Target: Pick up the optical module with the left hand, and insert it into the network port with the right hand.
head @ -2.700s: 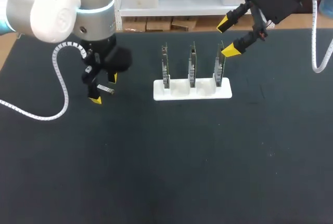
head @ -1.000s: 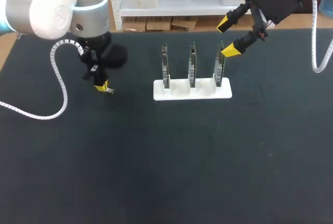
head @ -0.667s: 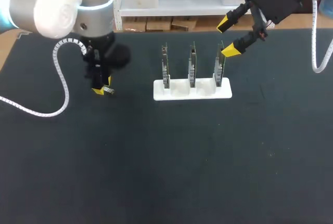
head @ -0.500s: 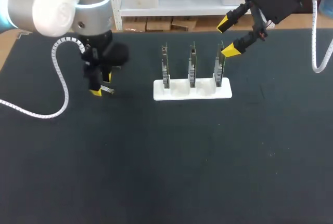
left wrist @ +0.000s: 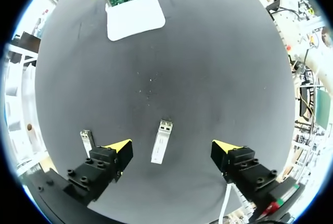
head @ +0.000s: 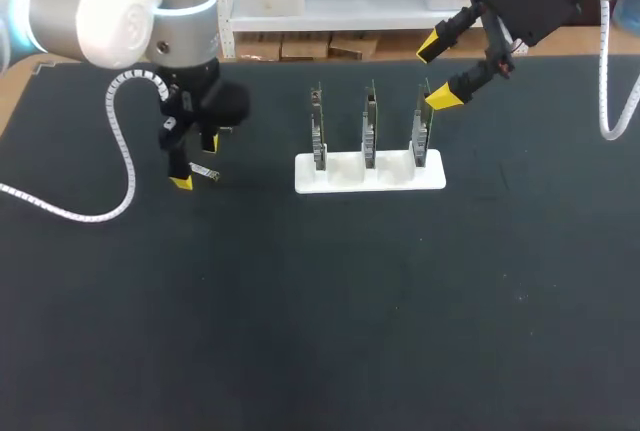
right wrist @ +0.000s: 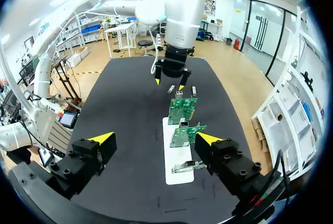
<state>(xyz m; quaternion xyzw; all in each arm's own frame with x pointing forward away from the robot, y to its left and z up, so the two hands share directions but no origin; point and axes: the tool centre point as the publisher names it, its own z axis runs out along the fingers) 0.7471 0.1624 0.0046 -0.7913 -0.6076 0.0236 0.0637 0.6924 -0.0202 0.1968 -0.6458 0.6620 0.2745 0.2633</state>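
A small silver optical module (left wrist: 161, 142) lies flat on the black mat, between the spread fingers of my left gripper (left wrist: 171, 148), which touch nothing. In the head view the module (head: 205, 172) lies under the open left gripper (head: 197, 162) at the table's left. A second module (left wrist: 86, 140) lies just outside one finger. Three green port boards (head: 369, 129) stand upright in a white stand (head: 345, 180) at mid-table. My right gripper (head: 436, 73) hangs open and empty above the rightmost board. The right wrist view shows that gripper (right wrist: 155, 139) over the stand (right wrist: 177, 174), with the left gripper (right wrist: 169, 82) beyond.
The black mat (head: 330, 311) covers the whole table. A white coiled cable (head: 110, 166) loops from my left arm down onto the mat's left side. Another cable (head: 605, 91) hangs by my right arm at the far right.
My left gripper's fingers, spread wide apart a second ago, are still wide apart. The module still lies on the mat. The right arm has not moved.
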